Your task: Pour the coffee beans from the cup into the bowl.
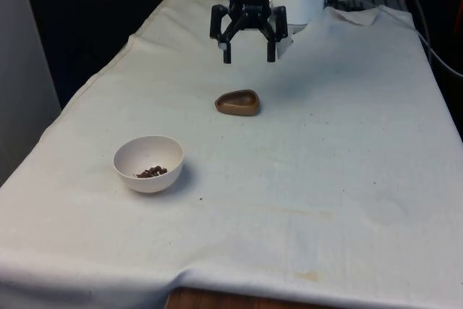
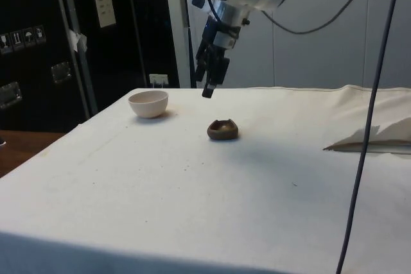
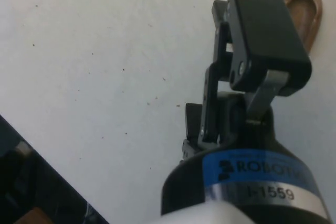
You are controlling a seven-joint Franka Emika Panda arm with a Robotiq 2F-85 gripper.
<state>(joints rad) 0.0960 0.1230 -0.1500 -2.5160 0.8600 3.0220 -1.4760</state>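
A small brown cup stands upright on the white cloth near the table's middle; it is also seen in the side view as the brown cup and at the edge of the wrist view as the brown cup. A white bowl holding a few dark coffee beans sits toward the front view's left, nearer the camera. The white bowl stands beyond the cup in the side view. My gripper hangs open in the air above and behind the cup, holding nothing; the gripper is well above the cloth.
The white cloth covers the whole table, with a rumpled fold near the robot's base. The table's wooden front edge shows below the cloth. A cable hangs down in the side view.
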